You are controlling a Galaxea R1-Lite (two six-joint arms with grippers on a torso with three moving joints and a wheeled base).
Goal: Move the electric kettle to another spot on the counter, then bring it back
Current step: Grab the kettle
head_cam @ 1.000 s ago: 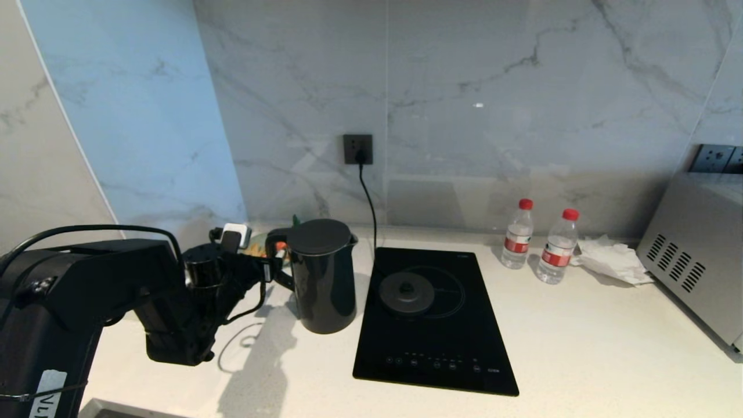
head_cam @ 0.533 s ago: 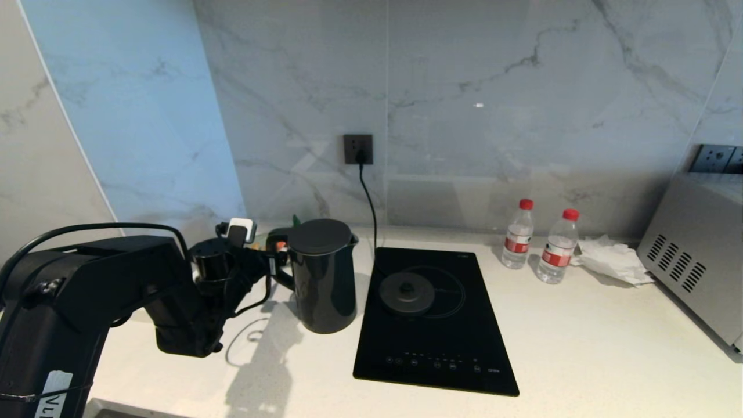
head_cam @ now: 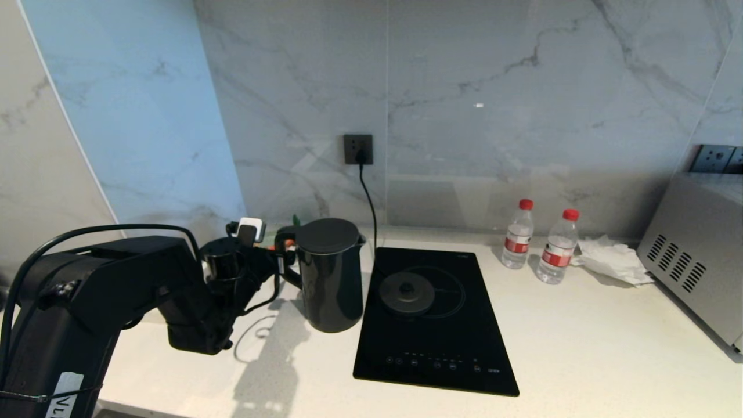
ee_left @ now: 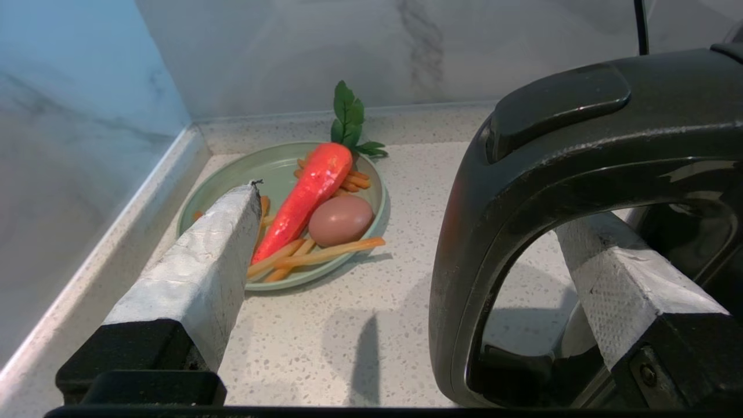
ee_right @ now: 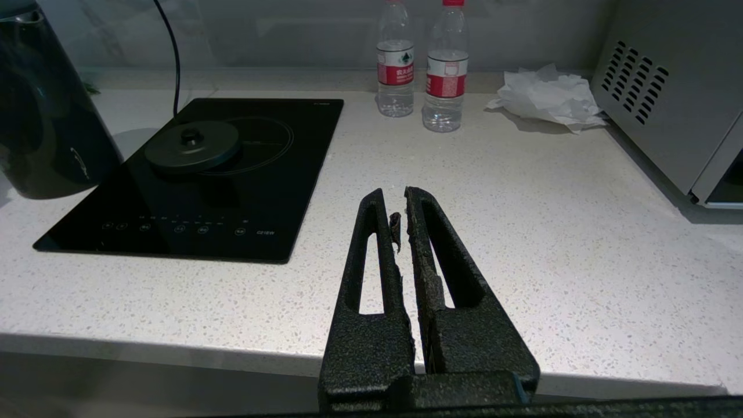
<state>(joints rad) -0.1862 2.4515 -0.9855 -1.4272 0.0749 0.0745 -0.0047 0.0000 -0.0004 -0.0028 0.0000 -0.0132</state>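
The electric kettle [head_cam: 331,278], a tall glossy black jug, stands on the white speckled counter [head_cam: 580,348] just left of the cooktop. My left gripper [head_cam: 277,258] is at its loop handle [ee_left: 464,261] and is open. One taped finger [ee_left: 615,278] reaches through the loop, while the other finger [ee_left: 203,267] stays outside, well clear of the handle. In the left wrist view the left gripper [ee_left: 406,215] has the handle's outer bar between its jaws, ungripped. My right gripper [ee_right: 395,194] hangs shut and empty over the counter's front edge.
A black cooktop [head_cam: 435,348] carries the round corded base disc [head_cam: 406,292]. In the left corner behind the kettle is a green plate [ee_left: 255,168] of toy carrot and egg. Two water bottles [head_cam: 517,235], crumpled tissue [head_cam: 612,261] and a steel appliance [head_cam: 696,255] stand right.
My left arm has swung right toward the kettle, bringing the gripper onto the handle. The kettle has shifted slightly to the right. The right gripper has not moved.
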